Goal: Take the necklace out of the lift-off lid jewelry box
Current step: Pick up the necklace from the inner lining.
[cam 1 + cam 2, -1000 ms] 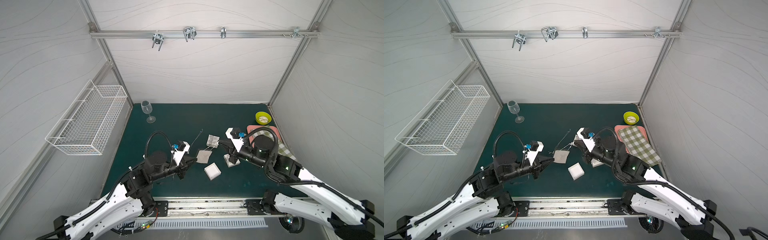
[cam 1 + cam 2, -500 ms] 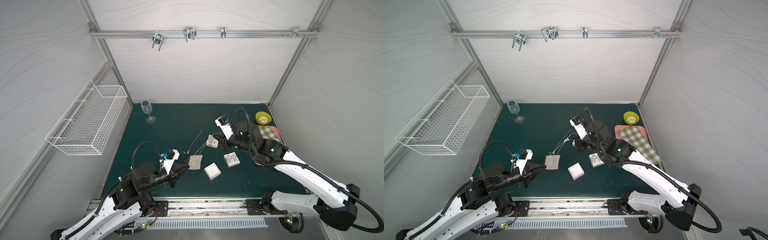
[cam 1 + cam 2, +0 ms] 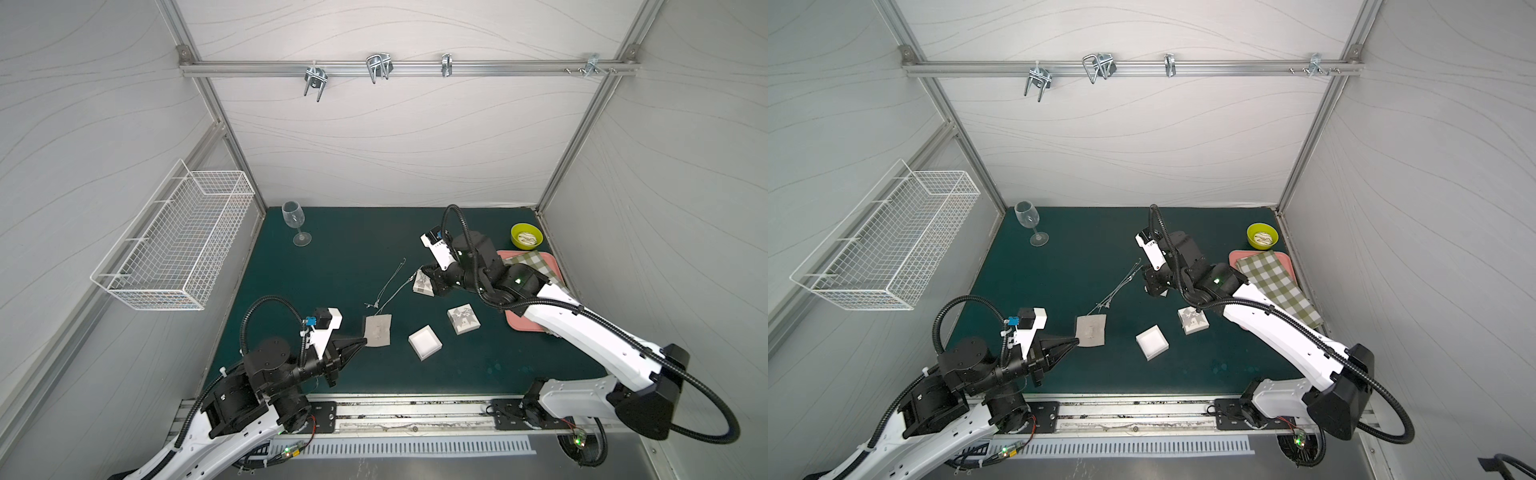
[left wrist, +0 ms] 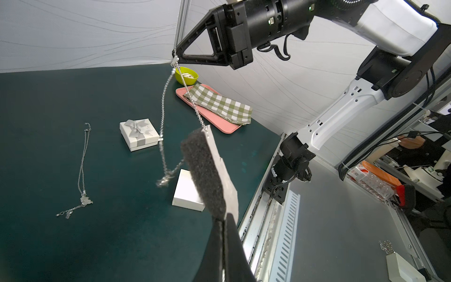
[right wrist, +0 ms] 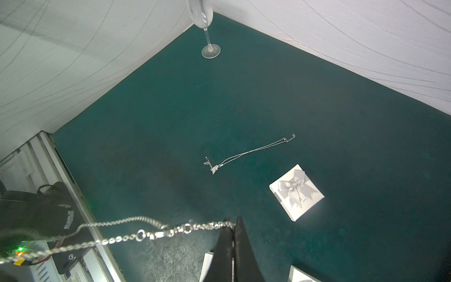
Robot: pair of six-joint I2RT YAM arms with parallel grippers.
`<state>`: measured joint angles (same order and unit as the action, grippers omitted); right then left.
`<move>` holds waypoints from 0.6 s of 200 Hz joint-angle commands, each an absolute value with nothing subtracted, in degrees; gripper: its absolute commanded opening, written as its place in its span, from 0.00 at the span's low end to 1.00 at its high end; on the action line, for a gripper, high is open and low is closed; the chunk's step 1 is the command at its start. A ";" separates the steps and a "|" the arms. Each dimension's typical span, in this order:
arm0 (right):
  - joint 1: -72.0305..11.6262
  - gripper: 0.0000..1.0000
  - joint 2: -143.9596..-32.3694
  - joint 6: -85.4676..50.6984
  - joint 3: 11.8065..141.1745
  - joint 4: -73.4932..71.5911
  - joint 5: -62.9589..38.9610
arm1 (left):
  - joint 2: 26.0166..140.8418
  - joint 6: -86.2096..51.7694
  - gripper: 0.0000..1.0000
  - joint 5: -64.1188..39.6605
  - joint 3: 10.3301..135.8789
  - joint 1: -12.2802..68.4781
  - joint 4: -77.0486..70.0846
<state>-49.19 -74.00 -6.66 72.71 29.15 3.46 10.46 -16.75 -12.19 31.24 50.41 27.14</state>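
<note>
My left gripper (image 4: 223,219) (image 3: 365,340) is shut on the edge of the box's foam insert pad (image 4: 205,175) (image 3: 379,330) and holds it above the mat. The silver necklace (image 4: 163,109) (image 5: 139,236) stretches from that pad up to my right gripper (image 5: 233,223) (image 4: 175,52) (image 3: 419,275), which is shut on the chain near its clasp. One strand meets the pad's top corner. The other hangs in a loop with a blurred pendant. The open white box base (image 3: 424,342) (image 4: 188,193) lies on the mat beside the pad. A bow-topped white lid (image 3: 463,319) lies right of it.
A second necklace (image 4: 83,168) (image 5: 246,153) lies flat on the green mat beside another bow-topped box (image 4: 139,134) (image 5: 296,191). A pink tray (image 3: 524,322) with a checked cloth and a yellow-green bowl (image 3: 526,236) stand at the right. A wine glass (image 3: 293,222) stands at the back left.
My left gripper has drawn the pad back toward the front left. My right gripper has risen and moved toward the back with the chain, so the necklace is pulled out long between them.
</note>
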 commanded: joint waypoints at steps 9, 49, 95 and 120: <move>-48.71 0.00 -76.35 -5.83 74.47 31.09 2.83 | 9.04 -16.71 0.00 -11.91 33.38 50.69 28.09; -46.39 0.00 -79.35 -4.55 76.44 31.65 2.42 | 8.90 -16.86 0.00 -12.42 34.32 50.71 29.95; -41.77 0.00 -80.02 -3.74 79.85 32.10 0.38 | 10.42 -16.96 0.00 -12.84 34.29 50.69 30.07; -40.07 0.00 -80.36 -2.59 82.03 32.67 0.00 | 12.52 -16.85 0.00 -14.24 34.28 50.72 29.44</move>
